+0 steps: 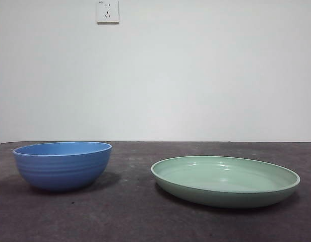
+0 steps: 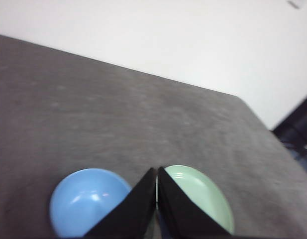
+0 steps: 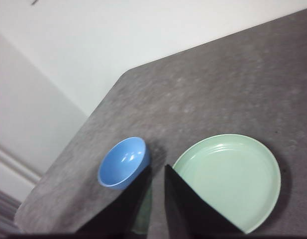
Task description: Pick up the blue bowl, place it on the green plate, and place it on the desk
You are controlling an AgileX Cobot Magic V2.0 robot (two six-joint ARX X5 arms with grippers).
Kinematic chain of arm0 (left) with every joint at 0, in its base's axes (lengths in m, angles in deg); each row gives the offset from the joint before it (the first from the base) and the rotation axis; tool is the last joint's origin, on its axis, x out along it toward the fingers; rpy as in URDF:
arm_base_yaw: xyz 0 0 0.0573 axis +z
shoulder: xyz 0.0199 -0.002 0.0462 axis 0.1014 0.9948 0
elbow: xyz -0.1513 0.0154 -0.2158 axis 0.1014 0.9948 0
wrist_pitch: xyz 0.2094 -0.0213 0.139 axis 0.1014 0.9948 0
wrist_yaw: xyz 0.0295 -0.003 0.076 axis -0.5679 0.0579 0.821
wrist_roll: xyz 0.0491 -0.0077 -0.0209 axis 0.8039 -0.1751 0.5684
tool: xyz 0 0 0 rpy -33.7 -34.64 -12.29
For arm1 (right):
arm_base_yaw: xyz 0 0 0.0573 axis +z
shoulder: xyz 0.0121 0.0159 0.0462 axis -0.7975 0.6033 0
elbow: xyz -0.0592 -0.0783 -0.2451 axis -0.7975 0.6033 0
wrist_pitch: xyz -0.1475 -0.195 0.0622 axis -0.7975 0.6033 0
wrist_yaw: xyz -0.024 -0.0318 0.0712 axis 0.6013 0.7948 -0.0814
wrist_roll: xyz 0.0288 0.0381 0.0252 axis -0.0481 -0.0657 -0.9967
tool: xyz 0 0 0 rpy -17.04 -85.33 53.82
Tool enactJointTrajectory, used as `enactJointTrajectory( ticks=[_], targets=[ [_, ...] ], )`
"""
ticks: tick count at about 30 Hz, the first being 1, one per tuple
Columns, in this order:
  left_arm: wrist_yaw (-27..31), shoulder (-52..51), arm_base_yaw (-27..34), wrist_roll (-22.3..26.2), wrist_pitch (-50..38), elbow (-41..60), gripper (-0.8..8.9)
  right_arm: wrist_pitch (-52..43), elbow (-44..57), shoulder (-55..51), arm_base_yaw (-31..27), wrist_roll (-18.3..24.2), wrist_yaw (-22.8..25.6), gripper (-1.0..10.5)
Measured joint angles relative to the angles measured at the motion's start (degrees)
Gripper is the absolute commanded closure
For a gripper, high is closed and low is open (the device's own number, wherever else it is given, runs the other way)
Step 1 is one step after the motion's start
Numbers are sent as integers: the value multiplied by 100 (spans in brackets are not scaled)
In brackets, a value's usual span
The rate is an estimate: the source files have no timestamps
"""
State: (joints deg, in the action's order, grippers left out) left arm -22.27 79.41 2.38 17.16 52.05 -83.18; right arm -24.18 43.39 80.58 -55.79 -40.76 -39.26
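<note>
Desk holds blue bowl beside green plate; both tools raised, left together, right apart.

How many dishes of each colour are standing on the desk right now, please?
Blue: 1, the blue bowl
Green: 1, the green plate
Total: 2, standing apart on the desk; neither gripper touches them.
</note>
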Motion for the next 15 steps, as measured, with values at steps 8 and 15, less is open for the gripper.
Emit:
enactJointTrajectory(
  ticks=[8,15],
  targets=[
    [-1364,918,-140,299,-4,-619,805,852,-1113,1062,2,704,-111,909],
    [-1565,1427,-608,474,17,-645,804,1639,-1843,1989,55,1421,-103,908]
  ],
)
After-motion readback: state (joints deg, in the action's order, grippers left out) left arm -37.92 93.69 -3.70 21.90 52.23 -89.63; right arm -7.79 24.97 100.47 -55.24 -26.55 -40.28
